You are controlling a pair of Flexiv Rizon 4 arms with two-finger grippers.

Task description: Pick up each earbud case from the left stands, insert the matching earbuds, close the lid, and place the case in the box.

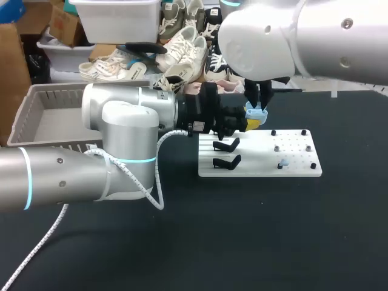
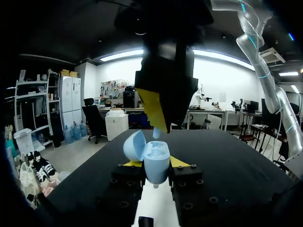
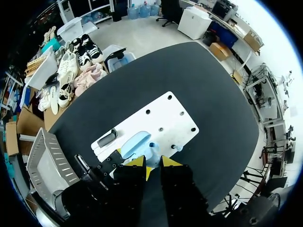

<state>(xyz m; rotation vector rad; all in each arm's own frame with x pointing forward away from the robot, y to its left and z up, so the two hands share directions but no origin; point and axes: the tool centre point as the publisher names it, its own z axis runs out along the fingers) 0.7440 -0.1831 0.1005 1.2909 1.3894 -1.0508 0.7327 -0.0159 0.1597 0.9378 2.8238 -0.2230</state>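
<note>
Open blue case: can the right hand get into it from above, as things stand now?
Probably yes. The left hand holds the case with its lid swung open to one side, and the right hand, gripping an earbud, hangs just above the open cavity. Nothing shows between them.

light: bright, overhead | glare: right arm [image 1: 267, 36] shell | shadows: soft

No legible text, label, number or sign anywhere.
</note>
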